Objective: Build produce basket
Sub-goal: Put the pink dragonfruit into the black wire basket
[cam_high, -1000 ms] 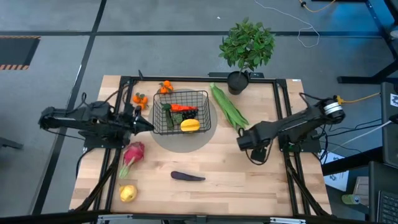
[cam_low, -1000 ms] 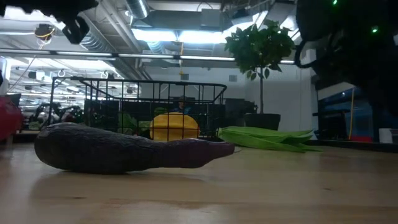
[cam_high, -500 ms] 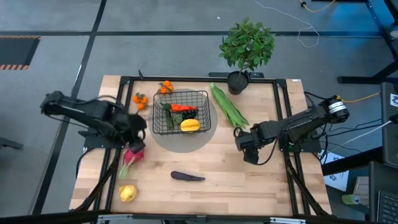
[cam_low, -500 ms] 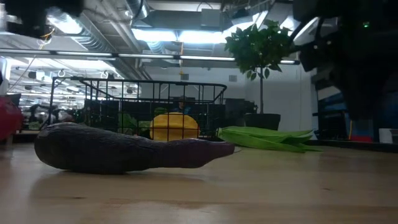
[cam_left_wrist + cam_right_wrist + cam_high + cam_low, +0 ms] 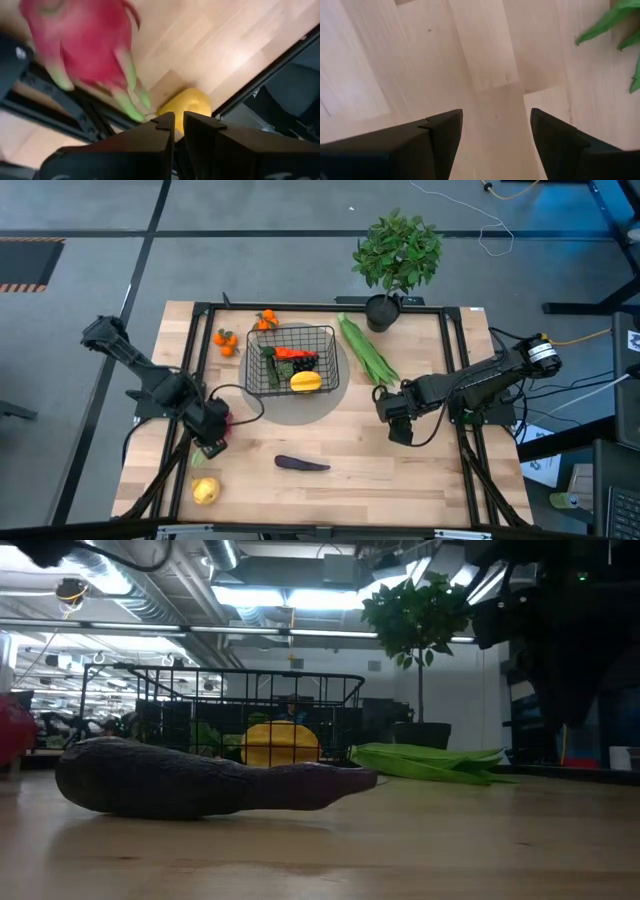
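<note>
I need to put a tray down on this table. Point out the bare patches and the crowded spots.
Free: the front right corner of the table, between the eggplant and the right gripper; also the front strip between the yellow fruit and the eggplant. Crowded: around the basket, with small oranges, long green pods, and the left gripper over the dragon fruit.

basket (image 5: 291,358) black mesh | eggplant (image 5: 301,464) dark purple | dragon fruit (image 5: 85,42) pink, green-tipped | pods (image 5: 366,352) green, seemingly

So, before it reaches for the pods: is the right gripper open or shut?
Open. In the right wrist view the right gripper shows its two dark fingers set wide apart over bare table, holding nothing.
</note>
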